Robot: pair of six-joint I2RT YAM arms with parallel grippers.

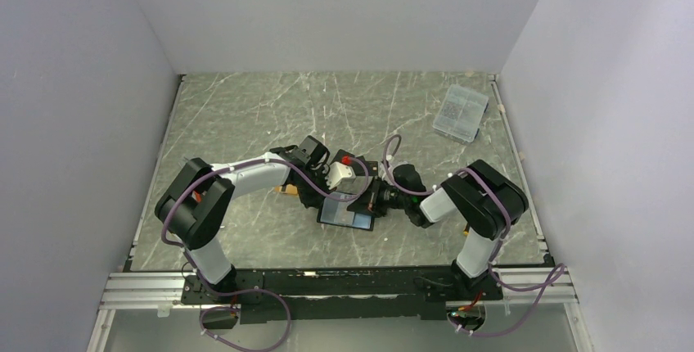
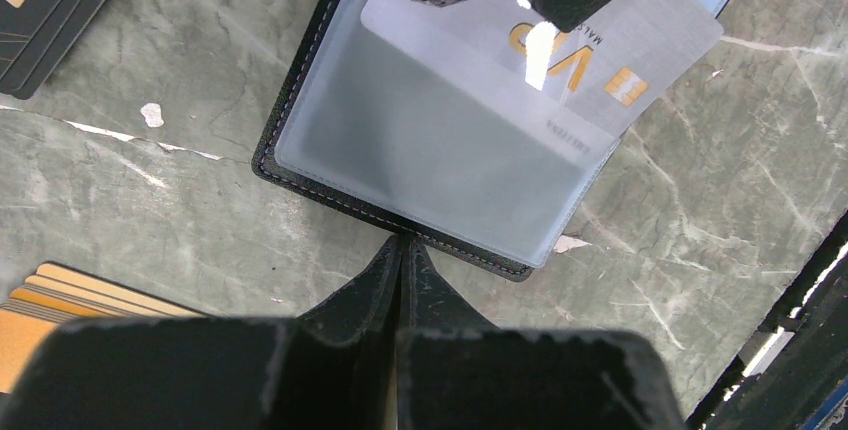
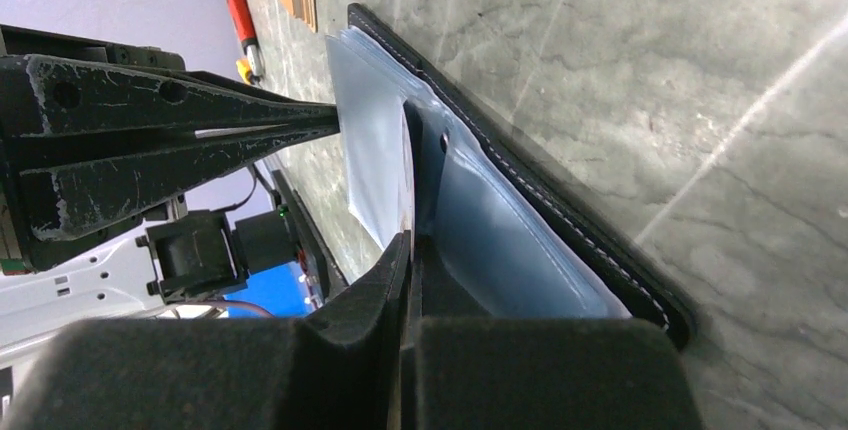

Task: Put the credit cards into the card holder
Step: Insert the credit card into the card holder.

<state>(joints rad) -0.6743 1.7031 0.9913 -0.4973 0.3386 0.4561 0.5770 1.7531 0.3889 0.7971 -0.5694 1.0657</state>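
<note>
We find the left pincer (image 2: 403, 246) pressed together at the open holder's (image 2: 430, 150) near edge. The right pincer (image 3: 410, 240) pinches the silver card (image 2: 625, 50), which sits partly inside the holder.

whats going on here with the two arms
The right tool holds the silver card, partway into the clear sleeve of the open card holder. The left tool, shut, rests its tips at the holder's near edge. Beside it on the table lie black cards and orange-gold cards.

Silver card (image 2: 600, 55) partway inside card holder (image 2: 430, 150) — left hand (image 2: 403, 245) closed.
</note>
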